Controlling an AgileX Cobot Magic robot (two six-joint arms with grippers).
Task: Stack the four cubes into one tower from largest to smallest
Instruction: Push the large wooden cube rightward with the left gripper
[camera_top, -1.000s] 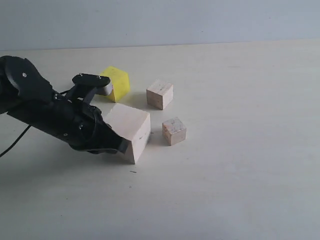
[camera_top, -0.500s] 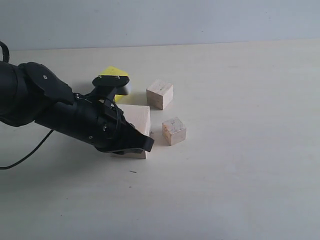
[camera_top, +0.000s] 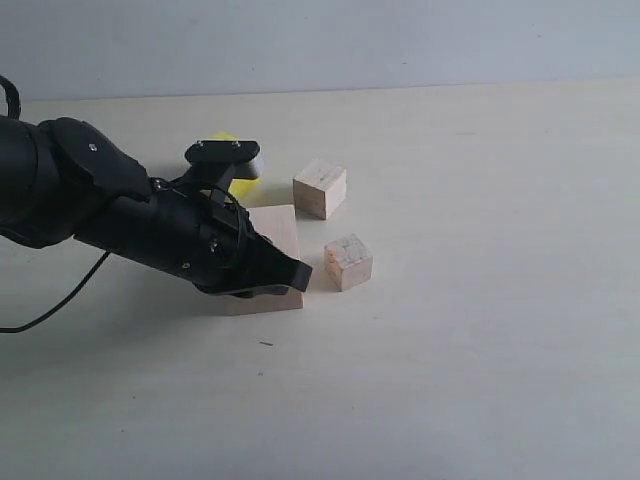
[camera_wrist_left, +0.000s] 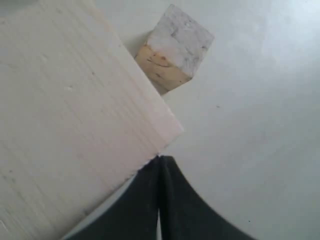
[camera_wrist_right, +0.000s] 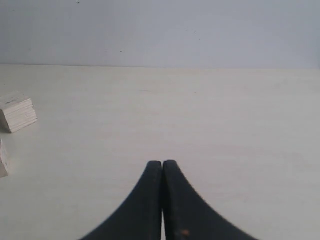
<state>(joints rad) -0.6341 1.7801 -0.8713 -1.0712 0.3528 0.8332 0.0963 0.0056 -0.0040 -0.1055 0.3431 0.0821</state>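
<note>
The large pale wooden cube (camera_top: 276, 232) sits left of centre on the table, with the black left arm covering much of it. My left gripper (camera_top: 298, 275) is shut, its tip touching the cube's near right corner (camera_wrist_left: 160, 159); it holds nothing. In the left wrist view the large cube (camera_wrist_left: 75, 125) fills the left part of the frame. The yellow cube (camera_top: 243, 187) sits behind the arm, mostly hidden. A small wooden cube (camera_top: 320, 188) stands further back. The smallest cube (camera_top: 348, 262), with greyish marks, is just right of the large one (camera_wrist_left: 175, 47). My right gripper (camera_wrist_right: 162, 164) is shut and empty, out of the exterior view.
The pale table (camera_top: 480, 300) stretches to the right and front. The left arm's black cable (camera_top: 50, 305) trails along the table at the left. The right wrist view shows the small wooden cube (camera_wrist_right: 17, 112) and the edge of another cube (camera_wrist_right: 2, 160).
The left arm has swept to the right along the large cube's front. The cube has turned with it and now sits squarer to the view, closer to the smallest cube.
</note>
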